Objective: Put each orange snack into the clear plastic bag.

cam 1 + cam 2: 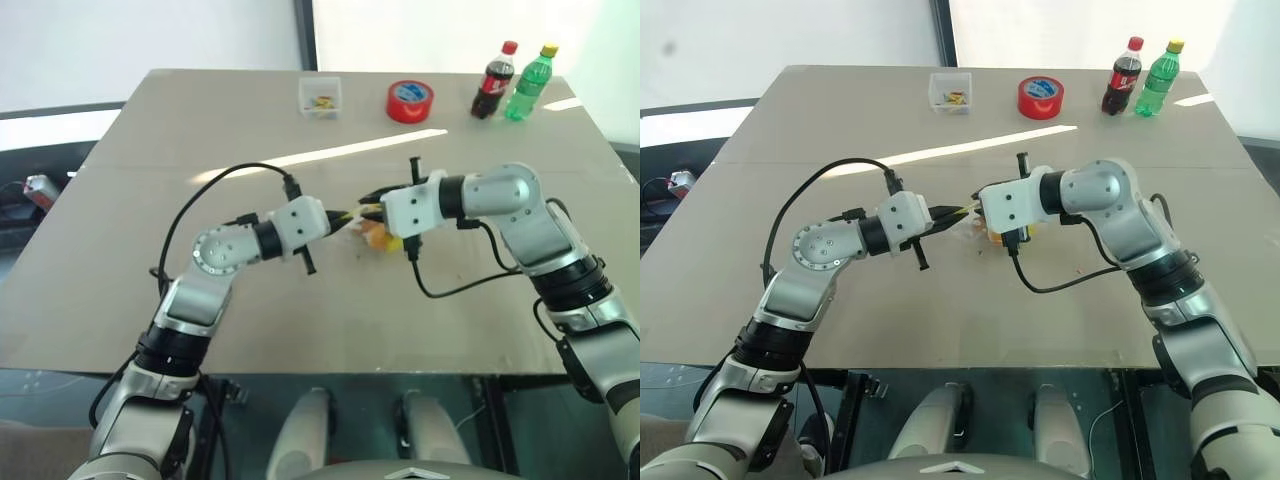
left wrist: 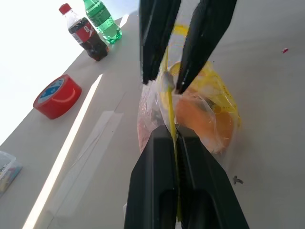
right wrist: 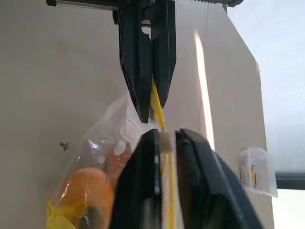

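Grey surface [image 1: 233,310], clear plastic bag [image 2: 209,119] held above its middle, yellow strip pinched by left gripper [image 2: 174,138] with right gripper [image 3: 164,138] fingers closing on it, orange snack [image 2: 205,121] enclosed inside.

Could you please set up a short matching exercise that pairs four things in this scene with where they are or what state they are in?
Things:
1. tape roll
2. cola bottle
3. clear bag
4. orange snack

States:
a. inside the bag
b. upright beside the green bottle
c. pinched by the left gripper at its yellow strip
d. flat on the table, red

Pairs: 1-d, 2-b, 3-c, 4-a
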You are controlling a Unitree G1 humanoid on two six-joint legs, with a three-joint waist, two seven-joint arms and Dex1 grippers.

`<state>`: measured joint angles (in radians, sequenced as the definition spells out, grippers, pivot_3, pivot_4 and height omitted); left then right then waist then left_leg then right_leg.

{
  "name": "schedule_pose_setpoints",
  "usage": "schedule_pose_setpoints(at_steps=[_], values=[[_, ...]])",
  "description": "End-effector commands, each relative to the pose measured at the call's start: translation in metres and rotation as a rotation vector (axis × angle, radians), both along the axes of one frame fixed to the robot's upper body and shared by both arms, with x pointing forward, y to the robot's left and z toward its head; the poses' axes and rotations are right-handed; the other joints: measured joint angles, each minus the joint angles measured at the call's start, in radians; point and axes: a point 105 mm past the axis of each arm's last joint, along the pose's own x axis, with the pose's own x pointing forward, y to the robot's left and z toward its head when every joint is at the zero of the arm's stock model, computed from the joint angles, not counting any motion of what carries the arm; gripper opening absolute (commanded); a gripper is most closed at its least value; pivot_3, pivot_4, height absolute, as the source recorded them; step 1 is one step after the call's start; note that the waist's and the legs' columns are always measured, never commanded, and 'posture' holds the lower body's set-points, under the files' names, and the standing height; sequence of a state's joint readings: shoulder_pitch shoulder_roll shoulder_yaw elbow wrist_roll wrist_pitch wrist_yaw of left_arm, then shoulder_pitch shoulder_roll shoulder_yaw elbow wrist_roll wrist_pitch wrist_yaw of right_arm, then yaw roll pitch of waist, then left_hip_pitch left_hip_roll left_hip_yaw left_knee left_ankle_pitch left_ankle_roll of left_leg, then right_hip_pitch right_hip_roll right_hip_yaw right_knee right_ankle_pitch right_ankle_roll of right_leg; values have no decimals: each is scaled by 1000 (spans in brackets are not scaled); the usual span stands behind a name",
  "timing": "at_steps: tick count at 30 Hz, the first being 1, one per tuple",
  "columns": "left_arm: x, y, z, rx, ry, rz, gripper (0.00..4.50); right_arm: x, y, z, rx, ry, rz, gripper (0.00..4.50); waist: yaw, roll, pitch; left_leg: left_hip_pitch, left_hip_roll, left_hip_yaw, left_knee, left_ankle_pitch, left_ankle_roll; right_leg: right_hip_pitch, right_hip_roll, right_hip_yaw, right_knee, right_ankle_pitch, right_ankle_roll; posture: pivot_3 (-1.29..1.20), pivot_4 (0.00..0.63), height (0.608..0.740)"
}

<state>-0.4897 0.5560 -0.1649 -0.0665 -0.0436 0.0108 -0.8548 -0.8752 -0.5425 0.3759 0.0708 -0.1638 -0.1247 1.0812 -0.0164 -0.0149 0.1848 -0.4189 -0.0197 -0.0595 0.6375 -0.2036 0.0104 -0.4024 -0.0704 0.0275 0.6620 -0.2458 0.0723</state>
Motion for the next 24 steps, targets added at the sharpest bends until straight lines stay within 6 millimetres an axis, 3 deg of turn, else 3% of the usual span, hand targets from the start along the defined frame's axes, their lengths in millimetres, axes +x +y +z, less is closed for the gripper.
schedule_pose_setpoints(at_steps=[1, 10, 24], values=[[-3, -2, 10, -21, -35, -18, 0, 0, 1, 14, 13, -55, 13, 25, 0, 0, 0, 0, 0, 0, 0, 0, 0, 0, 0, 0, 0, 0, 0, 0, 150, 740], [-4, -2, 11, -19, -39, -22, 0, 8, -9, 11, -4, -60, -35, 25, 0, 0, 0, 0, 0, 0, 0, 0, 0, 0, 0, 0, 0, 0, 0, 0, 150, 740], [-3, -2, 11, -18, -43, -21, 0, 33, -77, 12, -71, -71, -272, 25, 0, 0, 0, 0, 0, 0, 0, 0, 0, 0, 0, 0, 0, 0, 0, 0, 150, 740]])
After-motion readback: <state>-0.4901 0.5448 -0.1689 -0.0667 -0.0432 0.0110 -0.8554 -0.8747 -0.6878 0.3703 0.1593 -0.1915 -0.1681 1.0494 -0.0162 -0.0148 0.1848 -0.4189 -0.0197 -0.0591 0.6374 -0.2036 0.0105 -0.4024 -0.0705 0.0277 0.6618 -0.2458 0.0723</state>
